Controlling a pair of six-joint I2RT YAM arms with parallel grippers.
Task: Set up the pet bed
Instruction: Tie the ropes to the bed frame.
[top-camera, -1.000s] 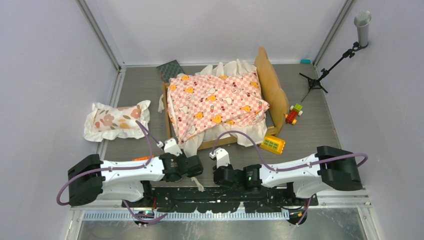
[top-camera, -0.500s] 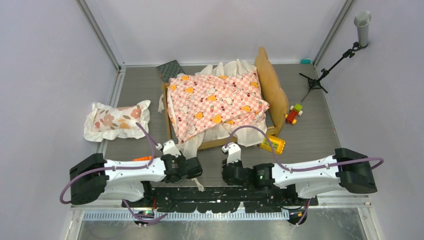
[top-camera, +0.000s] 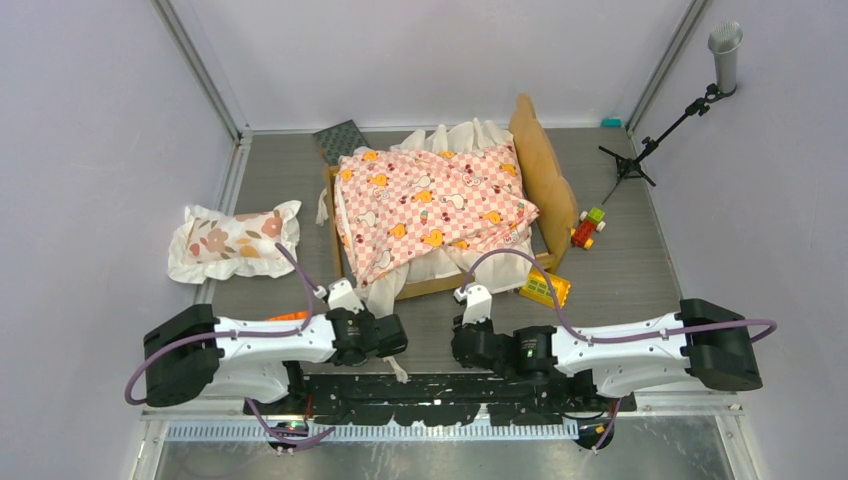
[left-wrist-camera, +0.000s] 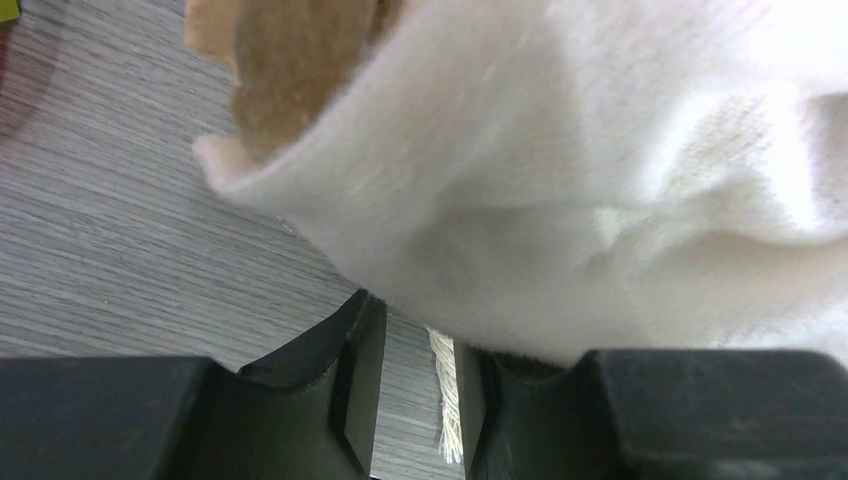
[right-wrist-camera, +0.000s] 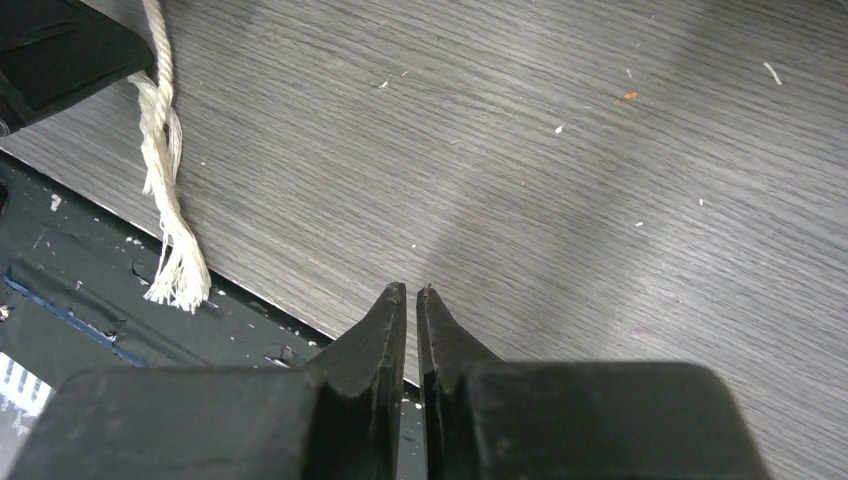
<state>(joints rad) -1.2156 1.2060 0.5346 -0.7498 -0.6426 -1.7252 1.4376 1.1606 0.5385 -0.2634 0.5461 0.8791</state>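
At the far left you have the floral pillow (top-camera: 235, 240) lying on the table (top-camera: 640, 270), well apart from everything else. Next comes your left gripper (left-wrist-camera: 418, 330), low at the near edge. Its jaws stand a little apart with a frayed cream cord (right-wrist-camera: 165, 160) hanging in the gap. White ruffled fabric (left-wrist-camera: 600, 180) drapes over one finger. You cannot tell from these views whether the cord or the fabric is actually pinched.

The pet bed (top-camera: 545, 170) sits in the middle of the table, just beyond both grippers, with its wavy headboard on the right. The pink-checkered sheet (top-camera: 430, 205) covers most of it, spilling over the near rail.

Your right gripper (right-wrist-camera: 412, 292) hovers above bare table at the near edge. Its fingers are clenched almost tip to tip, with nothing between them.

Further right, a yellow block (top-camera: 546, 288) lies by the bed's near corner. A small red and green toy (top-camera: 588, 228) sits just beside the headboard.
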